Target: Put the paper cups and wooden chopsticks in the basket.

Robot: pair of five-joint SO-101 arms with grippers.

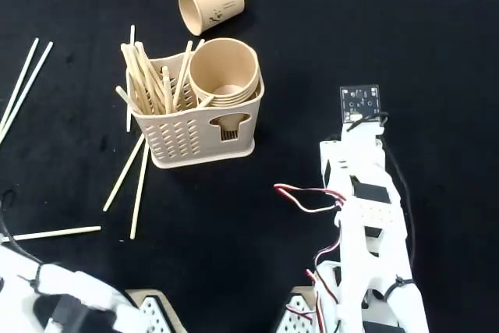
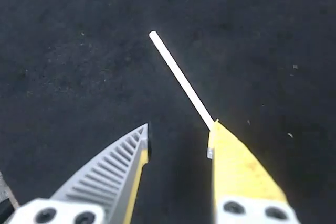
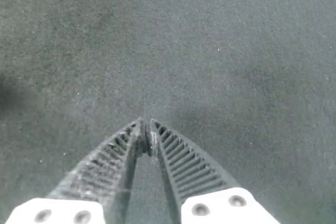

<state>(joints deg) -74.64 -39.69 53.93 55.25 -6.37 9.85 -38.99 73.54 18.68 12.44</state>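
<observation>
Left hand [image 2: 179, 127] open; chopstick [image 2: 181, 78] sits off-centre beneath it: closing now, I risk flicking it aside.

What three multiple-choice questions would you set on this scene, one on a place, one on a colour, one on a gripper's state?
1. Where is the loose paper cup?
A. On its side, across the basket from the arms.
B. Upright in front of the basket.
C. In a gripper.

2. What colour is the basket?
A. Blue.
B. Beige.
C. Red.

3. How is the right gripper?
A. Wide open.
B. Shut on a chopstick.
C. Shut on nothing.

Answers:
1 A, it lies tipped over beyond the basket.
2 B, its slotted walls are pale beige.
3 C, its fingertips meet with nothing between them.
</observation>
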